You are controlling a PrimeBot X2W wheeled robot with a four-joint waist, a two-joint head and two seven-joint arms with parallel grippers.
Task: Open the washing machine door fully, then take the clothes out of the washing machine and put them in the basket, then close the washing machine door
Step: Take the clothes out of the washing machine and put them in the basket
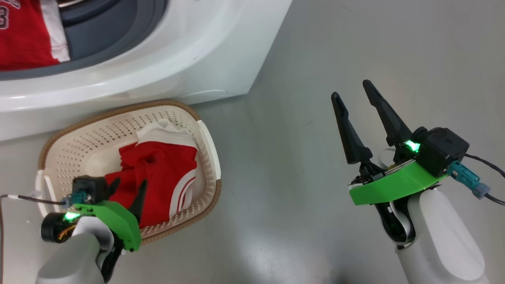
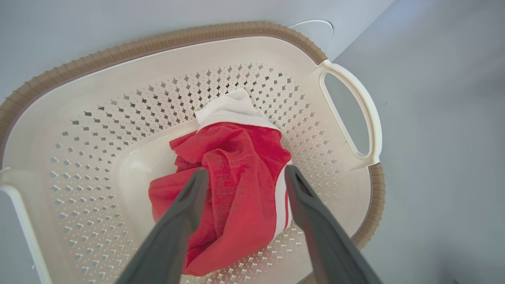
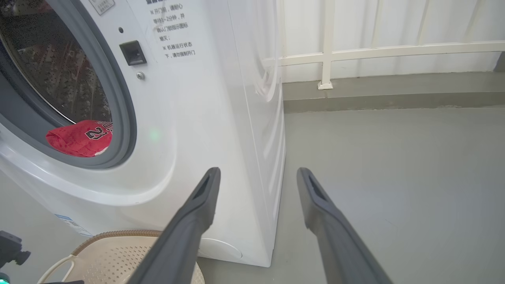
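Here, the left gripper stands with its two dark fingers spread apart, empty, pointing down into the basket and straddling the crumpled red shorts with white stripes; whether the tips touch the cloth I cannot tell. The shorts' white waistband lies at their far end, against the perforated far wall. The right gripper is likewise spread wide and holds nothing, hanging over the bare grey floor, well apart from the basket and off the machine's right corner. The basket sits on the floor just beside the front of the washing machine, its brown rim near the white base. Inside the opening, the red jersey marked 23 lies at the lower lip, on the grey rubber seal. A small blue label shows low on the machine's front.
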